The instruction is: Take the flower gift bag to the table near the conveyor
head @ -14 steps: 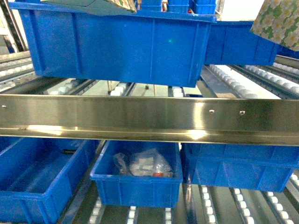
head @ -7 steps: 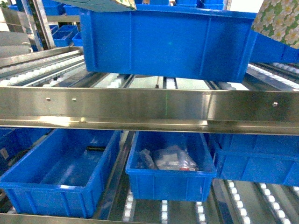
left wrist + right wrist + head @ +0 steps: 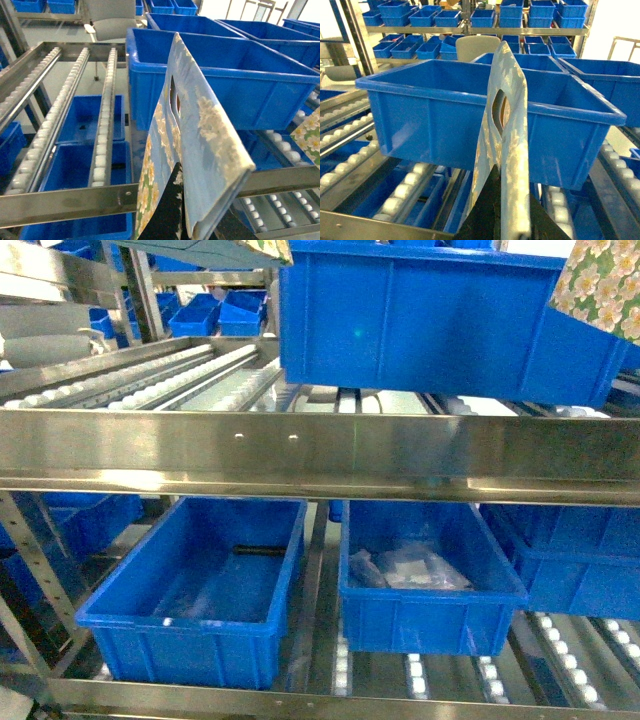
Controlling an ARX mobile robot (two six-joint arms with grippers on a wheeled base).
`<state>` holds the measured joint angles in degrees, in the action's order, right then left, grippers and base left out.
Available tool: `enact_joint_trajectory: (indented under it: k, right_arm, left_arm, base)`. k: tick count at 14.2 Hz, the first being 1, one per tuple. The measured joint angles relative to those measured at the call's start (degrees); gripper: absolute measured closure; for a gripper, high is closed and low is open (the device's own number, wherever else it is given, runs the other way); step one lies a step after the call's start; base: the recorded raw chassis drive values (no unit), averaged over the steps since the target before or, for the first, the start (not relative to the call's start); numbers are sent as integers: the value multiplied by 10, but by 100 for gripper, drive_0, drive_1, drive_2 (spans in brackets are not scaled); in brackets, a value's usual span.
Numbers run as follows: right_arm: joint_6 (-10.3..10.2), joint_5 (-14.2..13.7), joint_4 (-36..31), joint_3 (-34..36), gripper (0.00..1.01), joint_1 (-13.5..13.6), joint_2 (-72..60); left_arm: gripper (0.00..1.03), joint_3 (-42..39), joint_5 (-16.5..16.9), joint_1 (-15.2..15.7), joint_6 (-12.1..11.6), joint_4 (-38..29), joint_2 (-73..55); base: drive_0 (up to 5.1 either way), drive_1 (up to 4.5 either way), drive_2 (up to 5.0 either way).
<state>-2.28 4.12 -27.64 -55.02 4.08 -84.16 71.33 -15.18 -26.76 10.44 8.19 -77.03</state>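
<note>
Both arms hold floral gift bags by conveyor
Left jaws clamp flower gift bag; right jaws clamp second bag.

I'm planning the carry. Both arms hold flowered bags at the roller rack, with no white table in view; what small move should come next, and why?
Probably keep sliding the base left along the rack, bags held high. The left bag and right bag stand pinched in the end effectors in front of a blue bin, so lowering risks snagging.
</note>
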Motion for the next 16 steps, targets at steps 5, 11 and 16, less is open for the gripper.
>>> enact_joint_trajectory:
  k: [5,11,16]
  right_arm:
    - [0,1,0,0,99,0,1]
    - [0,0,0,0,99,0,1]
    - [0,0,0,0,99,0,1]
  left_arm:
    - [101,0,-2,2,0,-1,0]
    - [101,0,-1,1,-1,0,0]
    - [101,0,0,1,-2,0,0]
  base:
    - [-473,99,373]
    - [-467,99,381]
    - [-477,117,362]
